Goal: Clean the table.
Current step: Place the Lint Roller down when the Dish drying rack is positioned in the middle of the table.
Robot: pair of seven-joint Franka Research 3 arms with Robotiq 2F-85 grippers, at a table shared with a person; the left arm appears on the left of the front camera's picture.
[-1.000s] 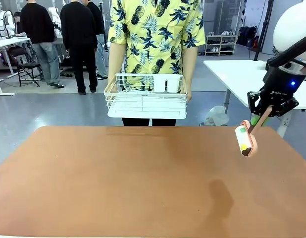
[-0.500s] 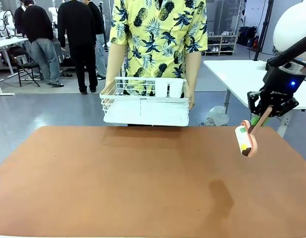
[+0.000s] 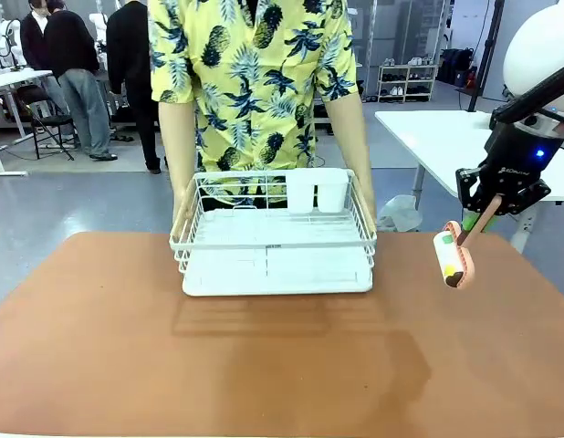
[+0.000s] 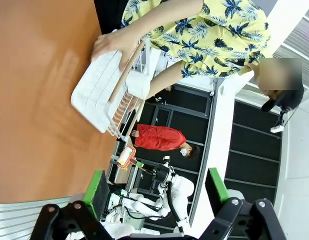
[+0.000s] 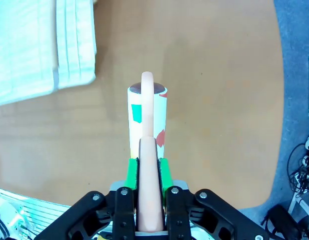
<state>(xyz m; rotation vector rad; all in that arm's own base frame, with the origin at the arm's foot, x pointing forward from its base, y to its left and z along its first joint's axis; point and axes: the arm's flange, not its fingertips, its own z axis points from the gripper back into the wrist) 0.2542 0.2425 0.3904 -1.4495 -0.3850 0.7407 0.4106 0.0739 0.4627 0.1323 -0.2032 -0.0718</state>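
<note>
White wire rack was being lowered over the far part of the worktop in a person's hands. At the right, the right claw hung above the reddish-brown top, clamped on a lint roller's handle. The left claw gaped empty. Rolling looked unstarted.

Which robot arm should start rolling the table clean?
Probably the right: its gripper is shut on the pink-handled lint roller above the reddish-brown table. The left gripper is open and empty.

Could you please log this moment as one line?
right pincer: shut on lint roller | left pincer: open | person's hands: setting rack on table
</note>
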